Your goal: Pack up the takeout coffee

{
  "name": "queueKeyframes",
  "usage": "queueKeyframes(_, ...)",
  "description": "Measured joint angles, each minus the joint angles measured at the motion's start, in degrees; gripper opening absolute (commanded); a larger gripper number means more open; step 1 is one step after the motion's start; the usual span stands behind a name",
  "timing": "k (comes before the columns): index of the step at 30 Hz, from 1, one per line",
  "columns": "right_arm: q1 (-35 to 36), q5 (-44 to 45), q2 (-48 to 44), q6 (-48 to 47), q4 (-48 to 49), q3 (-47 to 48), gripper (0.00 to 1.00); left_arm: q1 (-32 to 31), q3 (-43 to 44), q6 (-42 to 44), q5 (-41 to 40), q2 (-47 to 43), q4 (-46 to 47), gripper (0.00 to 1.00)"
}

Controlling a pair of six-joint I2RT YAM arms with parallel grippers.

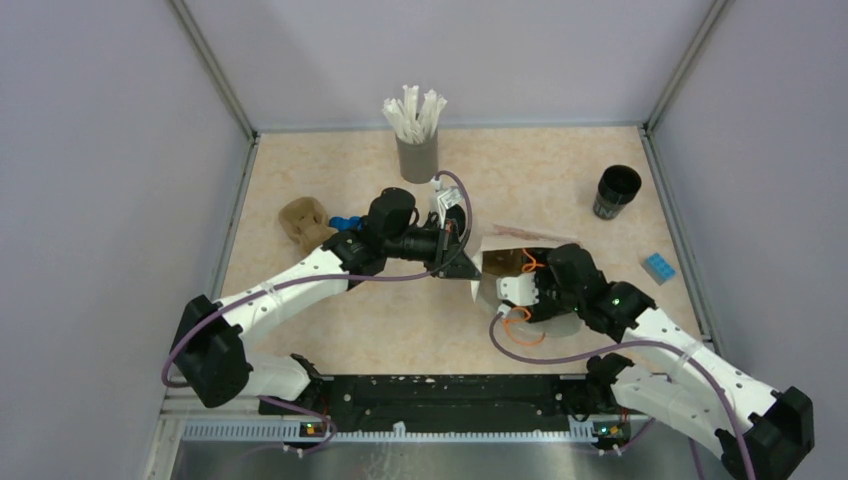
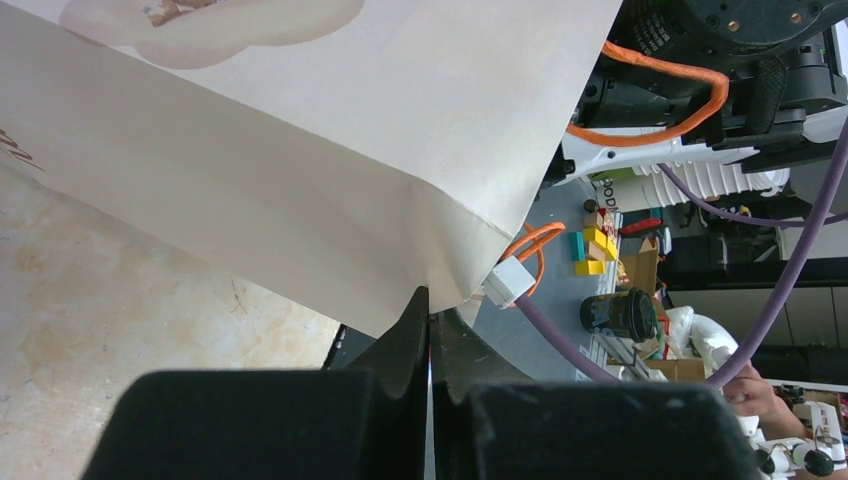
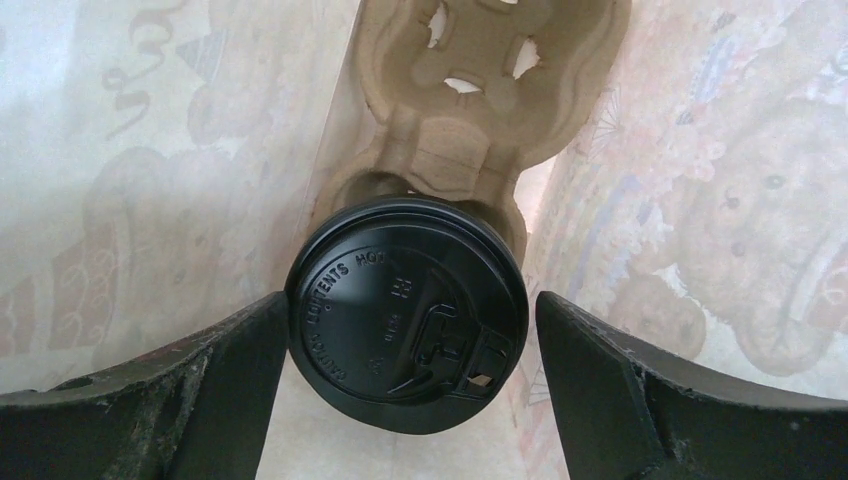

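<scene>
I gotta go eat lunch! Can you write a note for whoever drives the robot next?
Left gripper: shut on the edge of the paper bag.
Right gripper: open, inside the bag, either side of a lidded black cup seated in the pulp carrier.
Done: that cup is bagged.
Left: withdraw the right gripper; an open black cup on the table, far right, may need packing too.

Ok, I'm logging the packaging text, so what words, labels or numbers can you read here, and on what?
"CONTENTS HOT": embossed round the black lid; the word before it looks like "CAUTION" but is faint.
Small marks at the lid's middle: too small to read.
Brown print on the paper bag: cut off at the edge, or showing through from the other side. Not readable.
Pale print on the black cup: too small to read.
</scene>
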Motion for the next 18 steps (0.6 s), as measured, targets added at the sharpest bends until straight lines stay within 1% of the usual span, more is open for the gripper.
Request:
queueKeyframes(7, 0.00, -0.70, -1.14, 0.39, -1.46, 0.48, 0.94, -0.02, 0.02, 0.00, 0.20, 0.26, -0.02, 0.00)
queueKeyframes(8, 0.00, -0.92, -1.27, 0.39, -1.66, 0.55, 0.93, -0.02, 0.02, 0.02, 0.17, 0.26, -0.04, 0.00)
queueKeyframes(11, 0.00, -1.77, -1.55, 0.44, -3.06, 1.31, 0.80, -0.02, 0.02, 0.02, 0.20, 0.26, -0.02, 0.00)
queueKeyframes(14, 0.00, -2.80, -1.79, 0.70, -4.35, 2.29, 0.80, 0.00, 0.02, 0.02, 0.17, 0.26, -0.02, 0.00)
queueKeyframes(18, -0.02, -3.52, -2.05, 0.85, -5.70, 3.04, 0.82, -0.02, 0.11, 0.04, 0.17, 0.31, -0.04, 0.00)
